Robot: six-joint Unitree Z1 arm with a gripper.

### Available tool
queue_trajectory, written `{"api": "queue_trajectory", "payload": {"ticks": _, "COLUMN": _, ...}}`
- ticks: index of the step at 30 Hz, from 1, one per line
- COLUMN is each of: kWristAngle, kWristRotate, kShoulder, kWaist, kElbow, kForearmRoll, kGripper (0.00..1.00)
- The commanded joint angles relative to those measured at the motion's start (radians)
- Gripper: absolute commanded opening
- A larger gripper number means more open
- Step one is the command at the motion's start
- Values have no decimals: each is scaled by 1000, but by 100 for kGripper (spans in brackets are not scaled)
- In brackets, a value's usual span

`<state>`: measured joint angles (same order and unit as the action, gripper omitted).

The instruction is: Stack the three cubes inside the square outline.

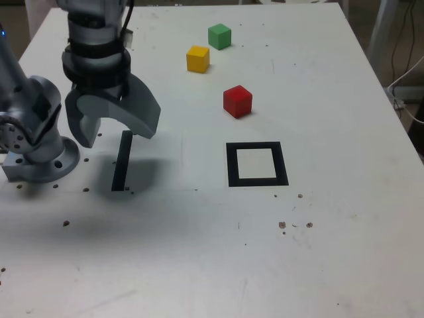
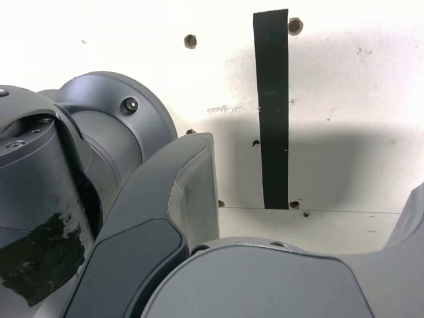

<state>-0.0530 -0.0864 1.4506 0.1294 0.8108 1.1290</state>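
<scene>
Three cubes lie apart on the white table in the exterior view: a green cube (image 1: pixel 219 36) farthest back, a yellow cube (image 1: pixel 197 58) beside it, and a red cube (image 1: pixel 237 101) closer to the black square outline (image 1: pixel 257 164), whose white centre is bare. My gripper (image 1: pixel 114 136) hangs open and empty at the exterior view's left, above a straight black tape strip (image 1: pixel 122 162), well away from the cubes. In the wrist view my gripper (image 2: pixel 311 212) shows wide grey jaws with only the tape strip (image 2: pixel 272 106) between them; no cube appears there.
The arm's grey base (image 1: pixel 36 156) stands at the exterior view's left edge, also filling part of the wrist view as the base (image 2: pixel 79 159). Small holes and marks dot the table (image 1: pixel 298 265). Cables (image 1: pixel 407 79) hang off the table's right side.
</scene>
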Motion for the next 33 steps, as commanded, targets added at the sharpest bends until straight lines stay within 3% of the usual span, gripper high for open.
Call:
{"api": "queue_trajectory", "payload": {"ticks": 1, "kWristAngle": -5, "kWristRotate": -8, "kShoulder": 23, "kWaist": -1, "kElbow": 22, "kForearmRoll": 10, "kGripper": 99}}
{"api": "queue_trajectory", "payload": {"ticks": 16, "kWristAngle": -29, "kWristRotate": -133, "kShoulder": 170, "kWaist": -25, "kElbow": 273, "kForearmRoll": 56, "kGripper": 99}}
{"api": "queue_trajectory", "payload": {"ticks": 33, "kWristAngle": -42, "kWristRotate": -171, "kShoulder": 357, "kWaist": -230, "kElbow": 504, "kForearmRoll": 60, "kGripper": 99}}
